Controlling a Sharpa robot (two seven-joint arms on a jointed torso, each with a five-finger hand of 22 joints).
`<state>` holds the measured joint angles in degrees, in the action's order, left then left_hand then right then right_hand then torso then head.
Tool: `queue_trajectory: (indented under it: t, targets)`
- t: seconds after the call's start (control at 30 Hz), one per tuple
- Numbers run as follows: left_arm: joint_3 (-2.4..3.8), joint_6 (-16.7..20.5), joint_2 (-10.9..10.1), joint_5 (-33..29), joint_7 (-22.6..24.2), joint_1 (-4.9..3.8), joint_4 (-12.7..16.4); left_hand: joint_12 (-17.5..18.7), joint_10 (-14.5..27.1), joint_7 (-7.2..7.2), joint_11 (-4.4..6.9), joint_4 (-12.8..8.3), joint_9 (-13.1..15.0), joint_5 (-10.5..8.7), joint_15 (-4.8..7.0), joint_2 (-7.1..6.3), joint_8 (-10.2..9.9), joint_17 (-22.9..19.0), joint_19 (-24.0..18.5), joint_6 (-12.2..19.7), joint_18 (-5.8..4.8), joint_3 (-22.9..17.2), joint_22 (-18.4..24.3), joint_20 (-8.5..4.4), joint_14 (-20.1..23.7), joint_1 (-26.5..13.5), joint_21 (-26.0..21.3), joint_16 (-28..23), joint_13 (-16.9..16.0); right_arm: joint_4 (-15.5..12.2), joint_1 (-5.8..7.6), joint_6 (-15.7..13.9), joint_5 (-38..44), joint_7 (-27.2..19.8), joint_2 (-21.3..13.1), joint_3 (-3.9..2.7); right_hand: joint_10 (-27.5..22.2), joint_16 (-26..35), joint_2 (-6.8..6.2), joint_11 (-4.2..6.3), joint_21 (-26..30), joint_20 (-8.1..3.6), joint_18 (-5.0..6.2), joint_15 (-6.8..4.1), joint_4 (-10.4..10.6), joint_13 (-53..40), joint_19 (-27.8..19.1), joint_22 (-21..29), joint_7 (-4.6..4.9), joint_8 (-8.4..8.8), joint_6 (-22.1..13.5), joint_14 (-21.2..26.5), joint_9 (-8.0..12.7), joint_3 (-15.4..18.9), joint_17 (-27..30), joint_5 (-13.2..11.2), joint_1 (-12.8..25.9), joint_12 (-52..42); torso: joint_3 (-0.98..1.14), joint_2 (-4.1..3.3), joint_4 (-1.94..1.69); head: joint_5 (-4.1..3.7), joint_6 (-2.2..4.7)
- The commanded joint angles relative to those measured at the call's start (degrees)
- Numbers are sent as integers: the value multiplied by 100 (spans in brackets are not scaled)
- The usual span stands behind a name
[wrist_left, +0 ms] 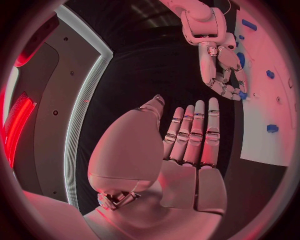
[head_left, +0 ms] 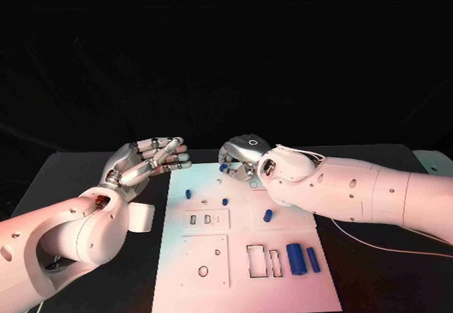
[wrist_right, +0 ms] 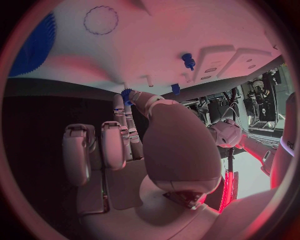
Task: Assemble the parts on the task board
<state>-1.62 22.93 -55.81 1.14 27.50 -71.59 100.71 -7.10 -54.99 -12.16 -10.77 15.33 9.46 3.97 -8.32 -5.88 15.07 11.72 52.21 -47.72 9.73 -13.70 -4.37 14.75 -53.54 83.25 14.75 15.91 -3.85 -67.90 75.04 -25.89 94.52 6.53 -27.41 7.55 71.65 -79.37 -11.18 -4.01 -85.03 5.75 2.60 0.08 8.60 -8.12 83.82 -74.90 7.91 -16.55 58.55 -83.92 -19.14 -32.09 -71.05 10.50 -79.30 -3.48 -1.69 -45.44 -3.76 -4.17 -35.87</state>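
Several small blue parts (head_left: pixel 295 257) are lying or standing on the white task board (head_left: pixel 244 297), which is resting flat in the middle of the black desk (head_left: pixel 75 171). One small blue peg (wrist_right: pixel 127 94) is sitting at the board's far edge, and the right robot hand (head_left: pixel 243 155) is pinching it between thumb and fingertip while two of its other fingers are curled in toward the palm. Judging by their look, the parts are rigid moulded plastic, light and smooth, so they are likely to slip or tip; taking each by its sides near the middle seems safest. Two longer blue cylinders are lying beside rectangular cut-outs in the board's near right corner, and short pegs are standing upright further back. A toothed blue disc (wrist_right: pixel 34 42) is lying flat on the board. Raised square plates with slots and round holes are breaking up the board's matte surface. Left of the board's far corner, the left robot hand (head_left: pixel 150 159) is hovering with fingers apart, holding nothing.
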Motion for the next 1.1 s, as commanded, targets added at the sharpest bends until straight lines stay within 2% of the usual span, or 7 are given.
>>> queue_trajectory:
  t: [0.03,0.37,0.5,0.67,0.73,0.9,1.1]
  targets:
    - [6,-115,16,27,29,-12,19,39,-13,-163,-20,-10,-5,-28,-22,15,-19,5,33,-11,84,-38,8,-11,-27,30,3,-5,6,63,-8,119,44,44,45,-1,1,-19,0,-12,-10,-8,-80,-43,7,-3,184,-715,-1,-12,33,-257,-11,-31,-3,4,50,-27,-4,-5,-6,-4,3]
    - [6,-127,26,27,24,-18,16,48,-12,-164,-21,-13,-7,-29,-23,13,-24,9,35,-9,84,-45,12,-10,-26,32,-2,-10,7,179,-36,226,33,75,156,1,-40,-13,-16,-25,-4,-2,-77,-34,5,3,172,-705,13,-2,-13,-252,-27,-39,19,-15,95,-12,-7,-7,-7,6,-2]
    - [6,-130,26,27,21,-20,12,48,-12,-164,-21,-13,-7,-29,-23,13,-24,9,35,-9,84,-45,12,-10,-26,32,-2,-10,7,210,-42,246,32,74,181,2,-223,23,-74,-87,64,35,-52,15,1,34,100,-601,79,56,-161,-227,-41,-63,99,-49,183,2,-2,-5,-3,13,-7]
    - [6,-131,23,27,19,-21,9,48,-12,-164,-21,-13,-7,-29,-23,13,-24,9,35,-9,84,-45,12,-10,-26,32,-2,-10,7,201,-46,176,27,67,164,4,-763,173,-254,-247,366,157,53,148,-2,138,-184,-159,242,333,-590,-139,19,-49,374,-74,348,-9,-4,-6,6,18,-10]
    - [6,-131,21,27,19,-22,7,48,-12,-164,-21,-13,-7,-29,-23,13,-24,9,35,-9,84,-45,12,-10,-26,32,-2,-10,7,174,-46,124,35,79,139,4,-908,228,-295,-269,491,187,95,169,-22,169,-293,16,245,429,-725,-109,43,-10,477,-78,374,-14,0,-6,10,19,-7]
    - [6,-134,8,27,17,-22,1,48,-12,-164,-21,-13,-7,-29,-23,13,-24,9,35,-9,84,-45,12,-10,-26,32,-2,-10,7,-49,-45,-66,53,117,-53,3,-1052,341,-326,-289,631,204,137,184,-41,205,-402,199,267,487,-790,-53,49,72,659,-92,403,-27,7,-5,18,25,3]
    - [6,-139,-21,27,16,-23,-14,58,-10,-166,-23,-13,-10,-31,-24,10,-29,12,35,-6,84,-49,16,-10,-25,30,-6,-15,7,-650,-4,-246,-29,134,-589,-34,-905,329,-281,-263,565,199,111,168,-57,189,-315,81,254,444,-649,-65,13,110,649,-51,395,-137,12,2,46,26,31]
